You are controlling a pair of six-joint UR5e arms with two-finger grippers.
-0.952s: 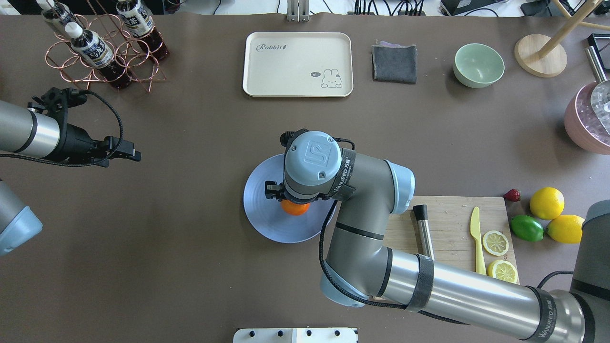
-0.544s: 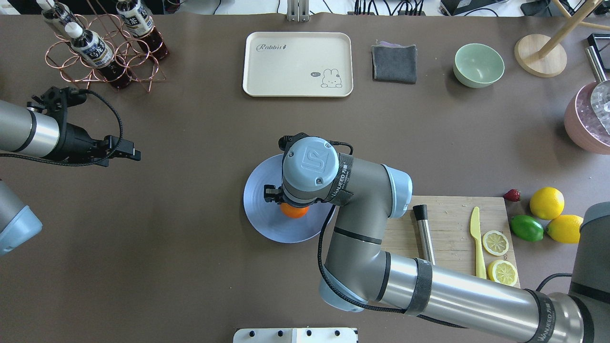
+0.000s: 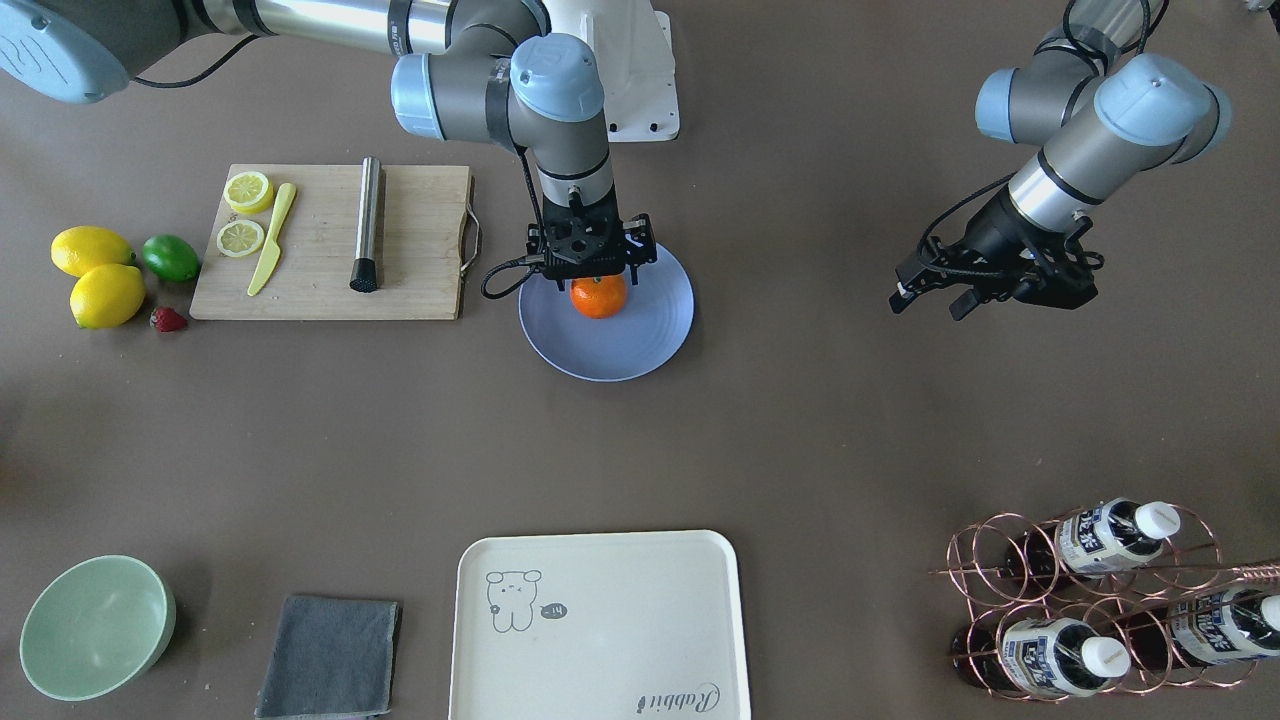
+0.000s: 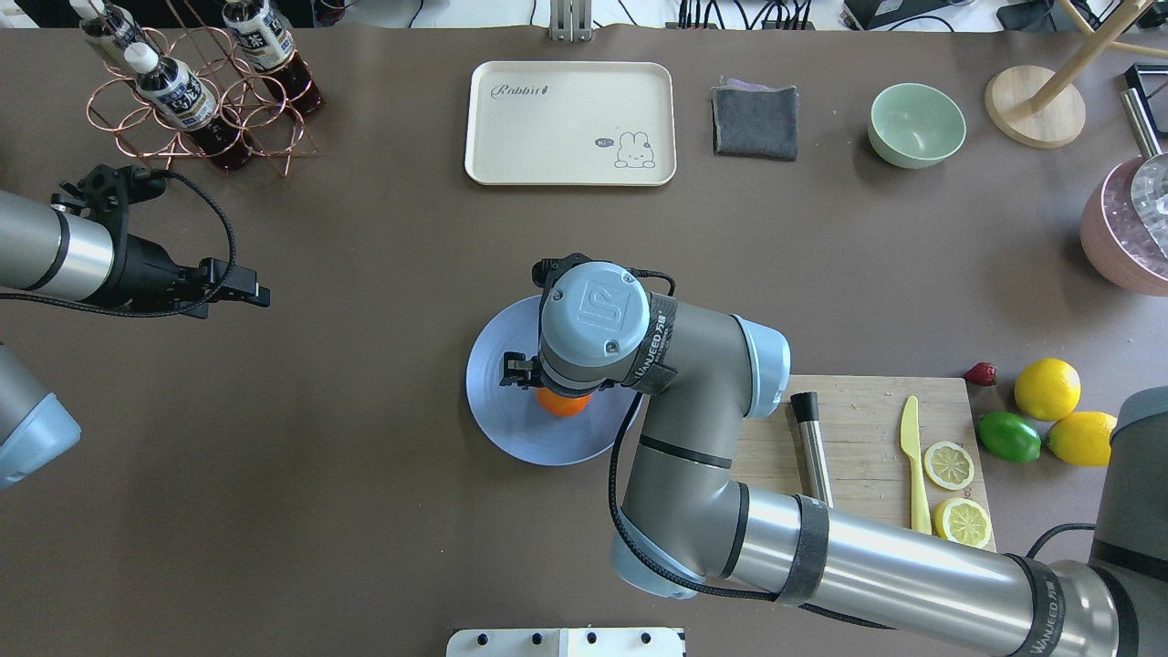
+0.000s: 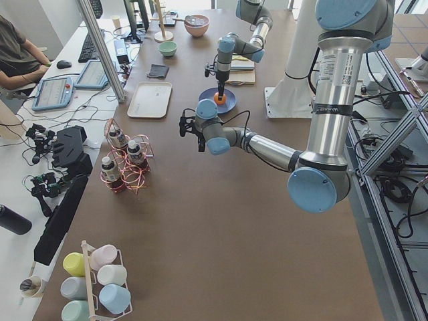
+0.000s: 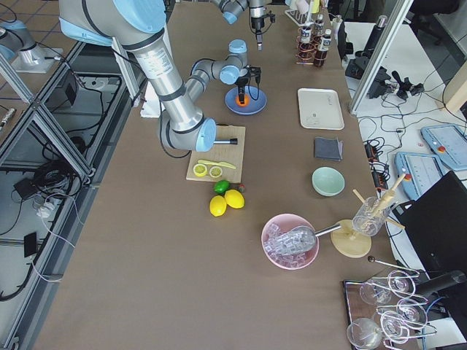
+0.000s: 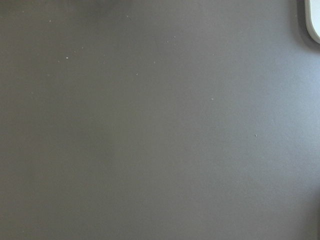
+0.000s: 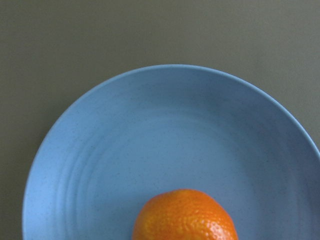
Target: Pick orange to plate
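Observation:
The orange (image 3: 598, 298) lies on the pale blue plate (image 3: 640, 340), towards the plate's robot side, and fills the bottom of the right wrist view (image 8: 185, 216). My right gripper (image 3: 597, 276) points straight down over it, fingers on either side of the fruit and spread open. From overhead, the wrist hides most of the orange (image 4: 563, 403) and part of the plate (image 4: 511, 424). My left gripper (image 3: 928, 298) hovers open and empty over bare table, far off to the robot's left (image 4: 258, 297).
A cutting board (image 3: 320, 270) with a muddler, a yellow knife and lemon slices lies right beside the plate. Lemons (image 3: 100, 295), a lime and a strawberry sit past it. A cream tray (image 3: 600, 620), grey cloth, green bowl (image 3: 95, 625) and bottle rack (image 3: 1090, 600) line the far edge.
The right wrist shifted slightly over the plate, then held still. The finger showing beside the orange moved outward, so the gripper opened. The left arm stayed put.

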